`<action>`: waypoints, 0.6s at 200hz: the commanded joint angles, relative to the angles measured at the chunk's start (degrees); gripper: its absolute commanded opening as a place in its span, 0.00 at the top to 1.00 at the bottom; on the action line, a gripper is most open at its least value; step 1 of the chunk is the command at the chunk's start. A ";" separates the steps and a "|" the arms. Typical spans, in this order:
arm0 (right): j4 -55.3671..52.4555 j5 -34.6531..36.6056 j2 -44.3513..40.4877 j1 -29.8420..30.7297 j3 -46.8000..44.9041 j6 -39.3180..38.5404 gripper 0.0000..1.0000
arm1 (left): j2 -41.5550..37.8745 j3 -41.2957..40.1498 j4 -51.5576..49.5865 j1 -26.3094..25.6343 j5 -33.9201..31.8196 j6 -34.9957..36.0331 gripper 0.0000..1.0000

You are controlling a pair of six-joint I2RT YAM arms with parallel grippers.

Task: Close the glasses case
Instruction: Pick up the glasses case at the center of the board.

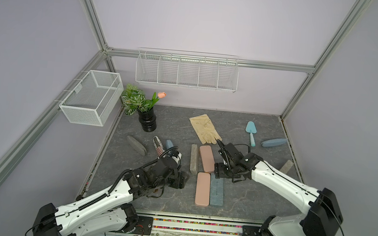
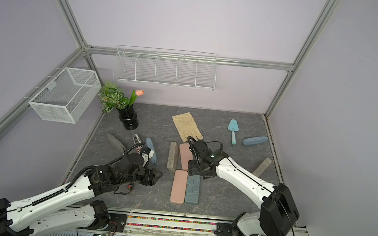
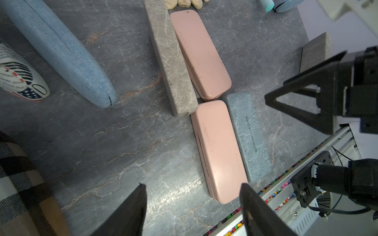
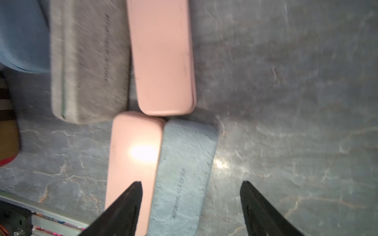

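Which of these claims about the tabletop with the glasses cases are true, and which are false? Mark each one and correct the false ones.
1. The near pink case lies side by side with the blue-grey case. True.
2. The right gripper is shut on a pink case. False: it is open and holds nothing.
3. The trowel is blue. True.
4. The glove lies in a wire basket. False: it lies on the table.
5. The left gripper is open and empty. True.

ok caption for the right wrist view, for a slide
Open right gripper over the nearer pink case and blue-grey case lying side by side
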 commanded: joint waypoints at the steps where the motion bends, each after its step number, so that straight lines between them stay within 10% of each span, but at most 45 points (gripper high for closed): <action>1: -1.76 -1.43 8.52 -0.41 5.66 -6.39 0.12 | -1.21 -0.11 -0.98 -0.09 -1.42 0.54 0.28; 120: -6.94 -2.32 34.14 -2.63 28.02 -11.85 0.05 | -1.43 -0.47 -0.99 -0.09 -2.39 -0.05 0.27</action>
